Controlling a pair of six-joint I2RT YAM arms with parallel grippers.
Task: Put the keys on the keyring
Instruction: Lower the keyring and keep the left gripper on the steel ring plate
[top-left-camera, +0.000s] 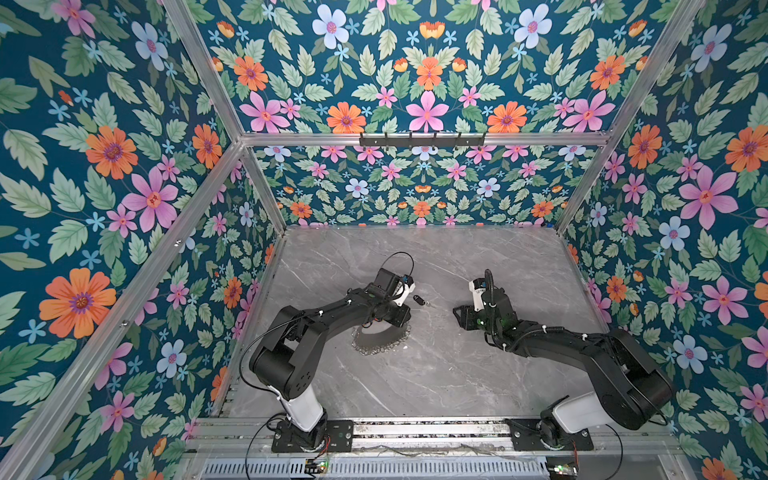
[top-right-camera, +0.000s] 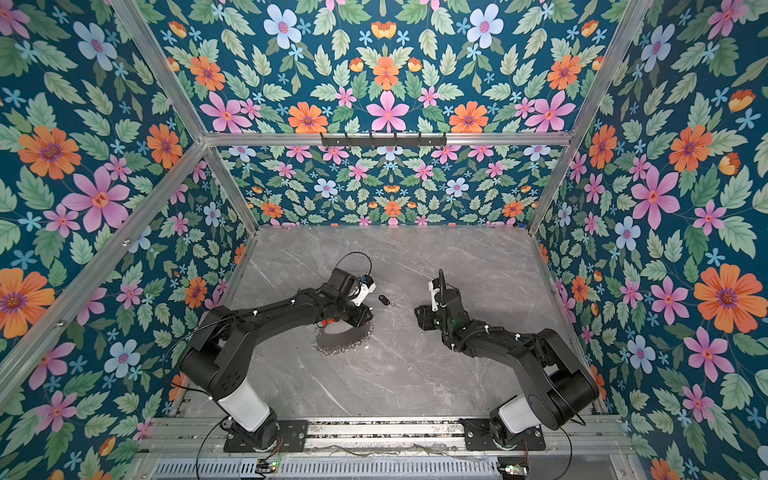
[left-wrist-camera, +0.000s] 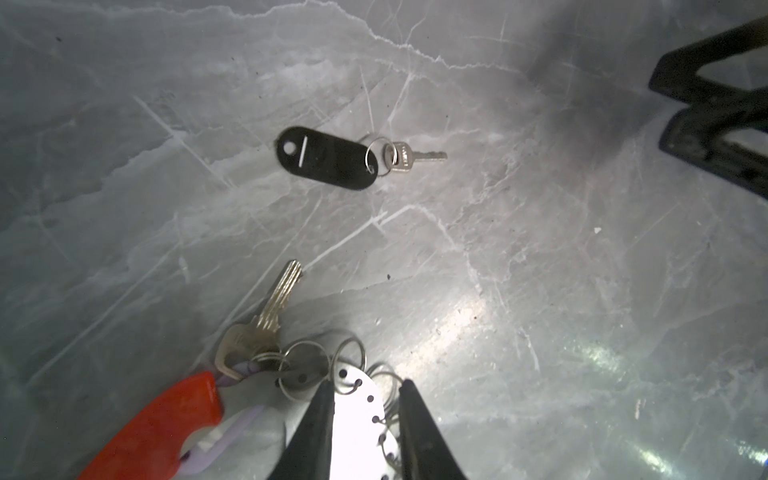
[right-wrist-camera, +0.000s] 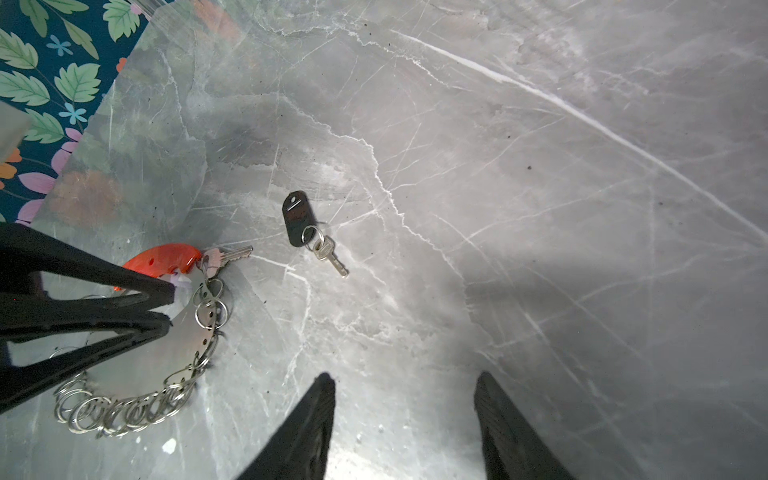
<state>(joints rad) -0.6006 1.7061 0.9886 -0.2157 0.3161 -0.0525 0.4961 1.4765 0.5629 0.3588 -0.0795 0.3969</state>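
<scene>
Straddling the keyring (right-wrist-camera: 203, 328), a flat perforated steel band with a glossy red arc, left pincer (left-wrist-camera: 365, 384) stands narrowly parted, smooth oblong black key tag (left-wrist-camera: 328, 160) flat just beyond on marbled grey tabletop (right-wrist-camera: 540, 208), right pincer (right-wrist-camera: 405, 378) spread, empty.

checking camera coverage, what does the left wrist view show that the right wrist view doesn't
Left wrist only: the left pincer's fingers seen from behind, astride the keyring's shiny band. Right wrist only: the hoop's long run of small silver rings, the floral wall, the right pincer open above the table. Both: the black tag key lying loose, the red section.
</scene>
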